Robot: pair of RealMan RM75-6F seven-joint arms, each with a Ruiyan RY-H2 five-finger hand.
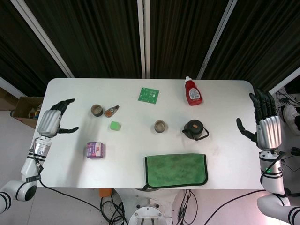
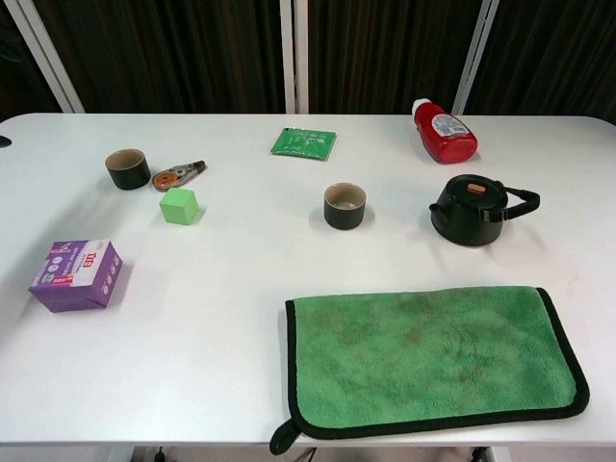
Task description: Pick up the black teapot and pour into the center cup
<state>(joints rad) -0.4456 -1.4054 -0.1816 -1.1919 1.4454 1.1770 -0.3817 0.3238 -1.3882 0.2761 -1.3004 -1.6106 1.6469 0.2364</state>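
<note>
The black teapot (image 1: 194,129) (image 2: 474,210) stands upright on the white table, right of centre, its handle pointing right. The center cup (image 1: 160,126) (image 2: 345,205), a small dark cup with a pale inside, stands just left of it. A second dark cup (image 1: 97,110) (image 2: 127,168) stands far to the left. My right hand (image 1: 265,123) hovers off the table's right edge, fingers spread, holding nothing. At the table's left edge my left hand (image 1: 54,120) is likewise spread and holds nothing. Only a fingertip of my left hand shows in the chest view.
A green cloth (image 1: 176,169) (image 2: 429,355) lies at the front edge. A red bottle (image 1: 192,91) (image 2: 445,131) lies behind the teapot. Also on the table: a green packet (image 1: 148,94), a green cube (image 1: 115,125), a tape dispenser (image 1: 111,111), a purple box (image 1: 95,150).
</note>
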